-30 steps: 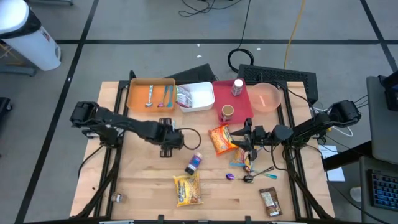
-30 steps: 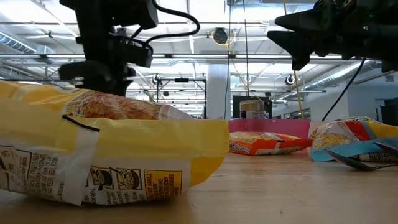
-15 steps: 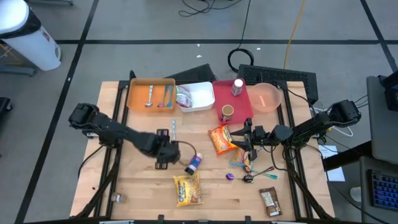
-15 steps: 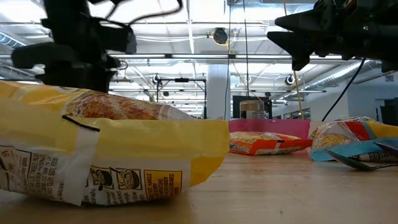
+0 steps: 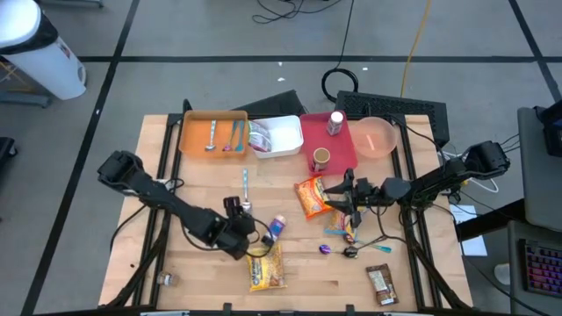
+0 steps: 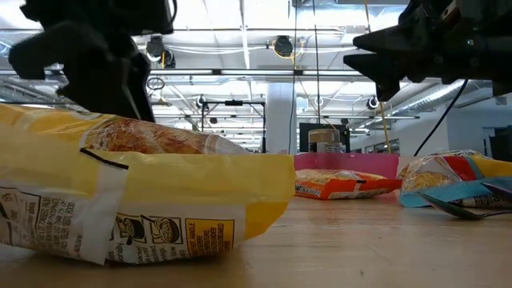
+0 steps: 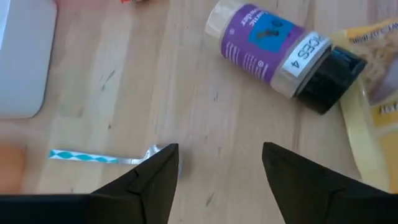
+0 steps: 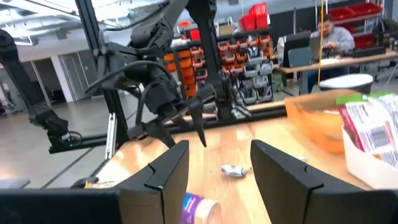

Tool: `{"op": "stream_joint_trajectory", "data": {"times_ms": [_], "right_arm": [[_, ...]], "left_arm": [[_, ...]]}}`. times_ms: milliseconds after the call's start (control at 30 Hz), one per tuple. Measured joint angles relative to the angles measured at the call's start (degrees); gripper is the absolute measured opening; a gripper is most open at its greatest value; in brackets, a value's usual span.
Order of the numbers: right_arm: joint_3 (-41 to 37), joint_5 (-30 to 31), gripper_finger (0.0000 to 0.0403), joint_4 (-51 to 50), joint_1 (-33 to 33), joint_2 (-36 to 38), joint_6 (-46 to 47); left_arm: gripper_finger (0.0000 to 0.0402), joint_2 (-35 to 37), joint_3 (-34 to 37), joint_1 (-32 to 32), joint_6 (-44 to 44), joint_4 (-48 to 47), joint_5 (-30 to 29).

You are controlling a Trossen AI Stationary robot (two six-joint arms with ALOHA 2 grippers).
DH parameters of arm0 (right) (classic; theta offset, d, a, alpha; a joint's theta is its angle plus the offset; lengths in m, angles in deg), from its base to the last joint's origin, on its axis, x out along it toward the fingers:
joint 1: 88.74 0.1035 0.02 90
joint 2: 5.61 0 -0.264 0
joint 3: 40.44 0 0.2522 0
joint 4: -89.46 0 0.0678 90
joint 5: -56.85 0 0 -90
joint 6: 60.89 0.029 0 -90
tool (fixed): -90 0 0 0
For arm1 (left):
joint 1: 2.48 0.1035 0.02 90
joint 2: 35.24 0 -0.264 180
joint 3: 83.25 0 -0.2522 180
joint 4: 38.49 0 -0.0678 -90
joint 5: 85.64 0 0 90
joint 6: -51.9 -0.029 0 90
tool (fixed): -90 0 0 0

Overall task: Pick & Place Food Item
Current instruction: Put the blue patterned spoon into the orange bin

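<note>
The left gripper hangs low over the front middle of the table, its fingers parted with bare wood between them, holding nothing. Just past its tips lies a purple-labelled spice jar on its side, black cap touching the yellow snack bag. A teal-handled spoon lies beside one finger. The right gripper hovers over toward the right, by the orange chip bag, jaws partly spread and empty.
</note>
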Motion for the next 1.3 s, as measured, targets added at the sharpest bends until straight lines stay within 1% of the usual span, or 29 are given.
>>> {"op": "stream_joint_trajectory", "data": {"times_ms": [300, 467, 667, 800, 967, 1133, 1300], "right_arm": [[0.02, -0.15, 0.0164, -3.98, 0.01, 0.00, 2.48], [0.02, -0.17, 0.0164, -6.81, 0.02, 0.00, 4.25], [0.02, -0.17, 0.0164, -8.65, 0.09, 0.00, 5.47], [0.02, -0.13, 0.0164, -9.03, 0.15, 0.00, 5.45], [0.02, -0.06, 0.0164, -9.10, 0.15, 0.00, 5.45], [0.02, -0.04, 0.0164, -9.03, 0.15, 0.00, 5.45], [0.02, -0.04, 0.0164, -9.04, 0.15, 0.00, 5.45]], "left_arm": [[0.0215, -5.05, 0.00, -0.03, 6.01, 0.05, -4.78], [0.0207, -7.14, 0.00, -0.03, 7.67, -0.05, -4.67], [0.0199, -9.54, 0.00, 0.06, 7.15, -0.77, -4.48], [0.0194, -10.46, 0.00, 0.86, 7.20, -3.19, -5.37], [0.0191, -10.57, 0.00, 2.48, 6.23, -6.54, -5.98], [0.0191, -10.57, 0.00, 4.39, 3.96, -6.81, -5.77], [0.0191, -10.57, 0.00, 6.28, 3.68, -6.81, -5.71]]}}
